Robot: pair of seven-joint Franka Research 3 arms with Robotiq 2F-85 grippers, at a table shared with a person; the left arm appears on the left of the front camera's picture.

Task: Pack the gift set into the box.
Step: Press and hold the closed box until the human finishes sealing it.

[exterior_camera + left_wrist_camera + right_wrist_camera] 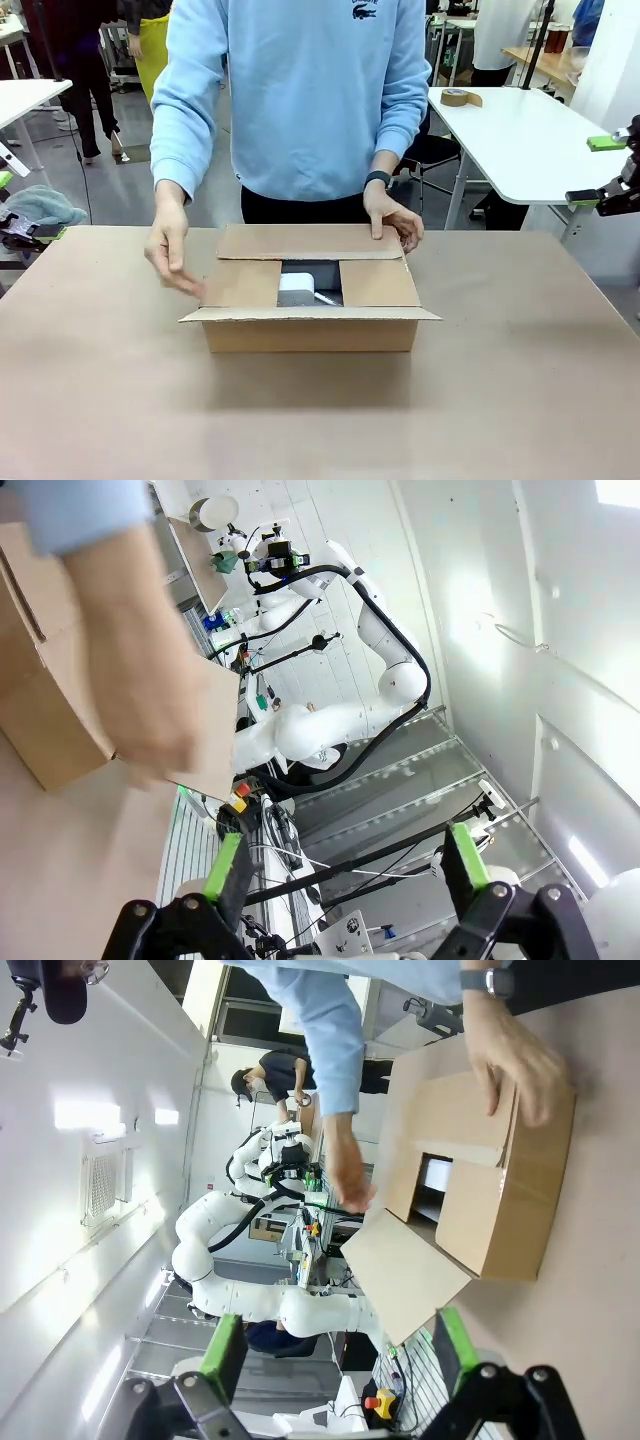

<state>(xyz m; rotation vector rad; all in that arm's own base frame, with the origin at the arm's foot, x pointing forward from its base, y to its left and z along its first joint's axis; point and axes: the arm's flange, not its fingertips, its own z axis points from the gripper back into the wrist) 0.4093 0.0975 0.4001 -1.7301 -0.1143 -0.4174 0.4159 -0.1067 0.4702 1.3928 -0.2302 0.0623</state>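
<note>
The brown cardboard box (310,330) sits mid-table. Its far flap and both side flaps are folded in, and the near flap sticks out flat toward me. Through the gap between the side flaps a white piece of the gift set (298,287) shows; a dark grey piece and a thin light piece show beside it. One hand of the person (393,220) presses the far flap, the other (172,248) is at the left flap. My left gripper (28,206) hangs open at the far left edge, my right gripper (595,170) open at the far right. The left wrist view shows the box (50,715) and its empty left gripper (345,865). In the right wrist view are the box (495,1200) and the empty right gripper (338,1350).
The brown table (520,400) has free room all around the box. A roll of tape (458,97) lies on a white table (530,140) behind at the right. A teal cloth (45,200) lies beyond the left edge.
</note>
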